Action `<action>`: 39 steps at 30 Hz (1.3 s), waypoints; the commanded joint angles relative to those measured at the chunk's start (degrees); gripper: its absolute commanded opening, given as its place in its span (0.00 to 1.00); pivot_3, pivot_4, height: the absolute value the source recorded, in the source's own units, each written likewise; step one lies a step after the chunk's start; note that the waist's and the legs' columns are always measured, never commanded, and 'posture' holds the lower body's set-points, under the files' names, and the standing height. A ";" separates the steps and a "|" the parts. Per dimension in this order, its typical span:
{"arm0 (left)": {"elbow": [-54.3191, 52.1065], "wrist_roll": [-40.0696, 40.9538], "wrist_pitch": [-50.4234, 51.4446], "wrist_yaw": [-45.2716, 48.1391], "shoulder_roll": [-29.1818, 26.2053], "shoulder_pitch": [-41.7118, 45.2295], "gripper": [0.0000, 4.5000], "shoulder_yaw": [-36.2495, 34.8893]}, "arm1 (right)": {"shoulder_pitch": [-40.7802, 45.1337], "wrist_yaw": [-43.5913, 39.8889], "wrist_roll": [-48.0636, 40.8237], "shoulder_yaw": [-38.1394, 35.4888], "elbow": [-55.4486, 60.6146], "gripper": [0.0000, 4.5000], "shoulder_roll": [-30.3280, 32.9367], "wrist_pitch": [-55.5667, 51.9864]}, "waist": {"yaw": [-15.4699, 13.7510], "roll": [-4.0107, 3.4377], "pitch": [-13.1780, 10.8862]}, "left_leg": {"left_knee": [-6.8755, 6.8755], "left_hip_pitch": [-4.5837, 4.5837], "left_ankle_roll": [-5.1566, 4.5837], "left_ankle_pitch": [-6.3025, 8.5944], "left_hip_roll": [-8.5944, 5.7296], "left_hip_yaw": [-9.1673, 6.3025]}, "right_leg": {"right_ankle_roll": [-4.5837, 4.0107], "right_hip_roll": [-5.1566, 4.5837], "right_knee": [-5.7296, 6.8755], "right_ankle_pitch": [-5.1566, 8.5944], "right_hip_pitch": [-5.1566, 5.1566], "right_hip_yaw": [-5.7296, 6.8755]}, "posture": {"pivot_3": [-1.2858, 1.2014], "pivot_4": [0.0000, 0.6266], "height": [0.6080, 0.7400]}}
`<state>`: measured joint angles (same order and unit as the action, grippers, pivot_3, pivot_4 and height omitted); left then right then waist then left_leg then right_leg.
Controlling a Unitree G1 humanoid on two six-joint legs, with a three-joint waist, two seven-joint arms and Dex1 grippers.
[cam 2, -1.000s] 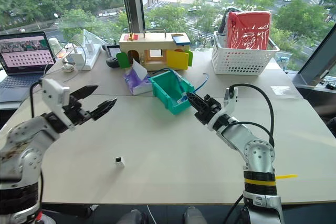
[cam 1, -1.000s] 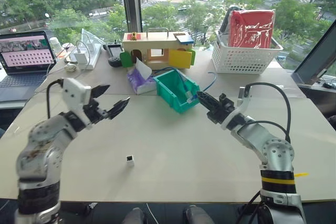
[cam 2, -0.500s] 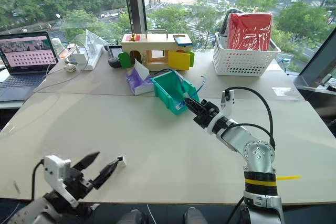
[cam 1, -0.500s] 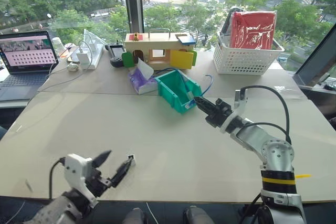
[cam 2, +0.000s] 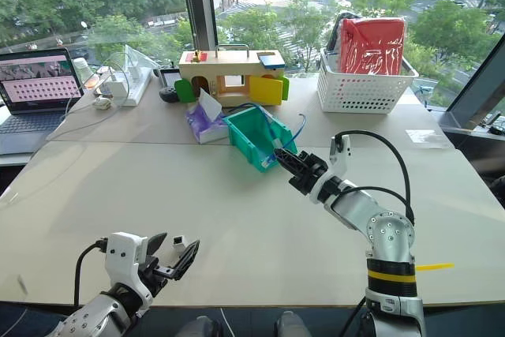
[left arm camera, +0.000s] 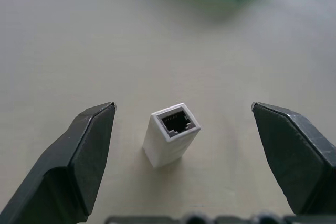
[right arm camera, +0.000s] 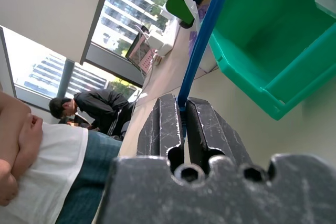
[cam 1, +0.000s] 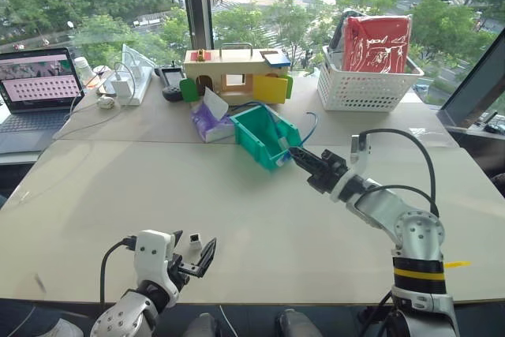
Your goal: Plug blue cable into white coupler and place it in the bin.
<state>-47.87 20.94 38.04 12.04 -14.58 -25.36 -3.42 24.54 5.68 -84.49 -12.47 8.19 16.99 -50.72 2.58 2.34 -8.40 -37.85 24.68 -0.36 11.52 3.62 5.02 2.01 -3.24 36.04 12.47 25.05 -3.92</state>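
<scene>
Having descended: left end effector (left arm camera: 181,124) around white coupler (left arm camera: 171,133)

The left gripper (cam 1: 192,252), a second ago raised wide open above the table's (cam 1: 260,219) left side, now sits low at the near edge, its fingers flanking the upright white coupler (left arm camera: 171,134) without touching it.

Both arms are silver-grey metal, scuffed in spots, ending in white wrist blocks with black two-finger grippers. The right arm (cam 1: 394,215) has a black elbow cuff with a yellow band and yellow tag, plus a black cable looping over it. The left arm (cam 1: 126,317) has a thinner black cable too.
</scene>
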 commanded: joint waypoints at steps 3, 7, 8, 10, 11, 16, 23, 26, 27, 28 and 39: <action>-2.28 -0.08 7.12 -3.69 -0.11 0.89 1.00 0.98 | -0.84 1.00 -1.15 -1.06 3.74 0.00 -1.01 1.22 | 0.12 0.00 0.00 | 0.00 -0.01 0.00 0.00 0.01 0.00 | 0.00 0.00 -0.01 0.00 0.00 0.00 | 0.52 0.24 0.98; -2.06 -1.14 9.72 -5.30 0.01 1.23 0.88 3.57 | -0.58 1.06 -1.13 -0.98 4.10 0.00 -1.51 1.37 | 0.09 -0.01 0.00 | 0.00 -0.02 0.00 0.00 0.04 -0.04 | -0.01 0.04 0.02 0.00 0.02 0.00 | 0.52 0.24 0.98; -1.65 -1.39 9.55 -5.65 0.20 1.56 0.85 3.67 | -0.45 0.91 -0.99 -1.08 3.98 0.00 -1.35 1.32 | 0.07 -0.01 0.00 | 0.00 -0.02 0.00 0.00 0.03 -0.04 | -0.01 0.03 0.02 0.00 0.02 0.00 | 0.52 0.24 0.98; -0.60 -1.47 9.10 -6.08 0.70 2.33 0.69 3.31 | -0.07 0.63 -0.62 -1.30 3.68 0.00 -1.02 1.26 | 0.02 -0.01 0.00 | 0.00 -0.02 0.00 0.00 0.02 -0.03 | -0.01 0.02 0.02 0.00 0.02 0.00 | 0.52 0.24 0.98; 0.00 -1.57 8.69 -6.20 0.98 2.70 0.61 3.15 | 0.06 0.56 -0.61 -1.46 3.63 0.00 -0.85 1.25 | -0.04 -0.01 0.00 | 0.00 -0.02 0.00 0.00 0.02 -0.03 | -0.01 0.01 0.01 0.00 0.01 0.00 | 0.52 0.24 0.98; 3.45 -2.32 4.39 -3.88 0.56 5.42 0.23 3.68 | -0.30 0.61 -0.39 -1.57 4.14 0.00 -0.81 1.49 | -0.15 -0.01 0.00 | 0.00 -0.02 0.00 0.00 -0.01 -0.03 | -0.02 -0.01 0.01 0.01 0.00 0.00 | 0.52 0.24 0.98; 11.78 -4.14 -13.68 16.09 -12.05 12.60 0.16 7.76 | -1.46 1.17 -0.10 -1.30 6.24 0.00 -1.95 2.53 | -0.12 -0.01 0.00 | 0.01 0.00 0.00 0.00 0.02 0.03 | -0.45 0.01 0.02 0.21 0.04 0.02 | 0.52 0.24 0.98; 18.16 -6.00 -20.45 26.50 -18.32 18.06 0.16 10.93 | -2.44 1.51 0.64 -1.34 7.68 0.00 -2.82 3.77 | -0.11 -0.01 -0.01 | 0.02 0.03 0.01 0.00 0.02 0.07 | -0.45 -0.01 0.00 0.22 0.06 0.01 | 0.52 0.24 0.98; 20.89 -5.43 -21.46 29.04 -19.09 20.76 0.16 11.17 | -2.97 1.75 1.00 -1.22 8.39 0.00 -3.31 4.40 | -0.14 -0.02 -0.01 | 0.03 0.02 0.01 0.00 0.03 0.07 | -0.44 0.00 0.01 0.21 0.06 0.01 | 0.52 0.24 0.98; 23.80 -5.57 -22.60 30.97 -19.65 23.70 0.16 11.79 | -3.72 1.96 1.42 -1.03 9.29 0.00 -3.84 4.98 | -0.27 -0.04 -0.02 | 0.05 0.02 0.01 0.00 0.02 0.08 | -0.45 0.01 0.01 0.22 0.07 0.02 | 0.52 0.24 0.98; 41.37 -9.48 -18.08 43.28 -16.23 47.61 0.16 24.14 | -19.29 6.00 17.43 9.64 25.72 0.00 -6.72 7.91 | -0.08 -0.04 -0.02 | 0.09 0.11 -0.05 0.03 -0.01 0.00 | 0.01 0.01 -0.02 0.06 0.07 0.07 | 0.52 0.24 0.98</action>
<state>-7.34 12.82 19.56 54.41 -31.57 19.69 19.53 5.72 11.16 -69.65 -4.46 30.27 10.60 -43.94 2.50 2.31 -8.42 -37.77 24.79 -0.41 11.55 3.62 5.01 2.02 -3.22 36.05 12.54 25.13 -3.85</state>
